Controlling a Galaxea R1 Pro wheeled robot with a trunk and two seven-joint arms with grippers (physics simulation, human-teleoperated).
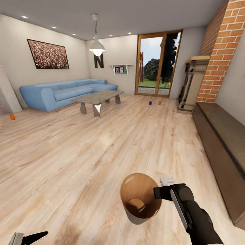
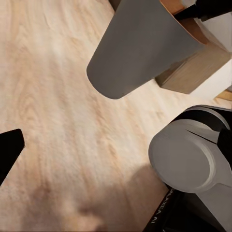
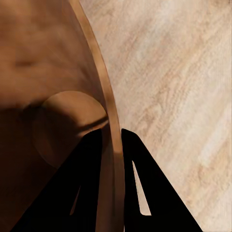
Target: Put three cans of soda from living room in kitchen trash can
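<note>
Right gripper (image 3: 112,140) clamped on bin (image 1: 139,199) rim, head view alone showing three cans (image 1: 150,102) across the floor (image 1: 102,146), wall letter N (image 1: 98,61), left gripper (image 1: 29,238) state unclear.

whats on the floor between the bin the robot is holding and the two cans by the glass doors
Nothing: in the head view, bare wood floor runs from the tash can, gripped at its rim by the right gripper, to the blue can and orange can.

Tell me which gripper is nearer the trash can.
Right. The right gripper is clamped on the rim of the trash can, one finger inside and one outside. The left gripper sits low at the robot's left, apart from it.
</note>
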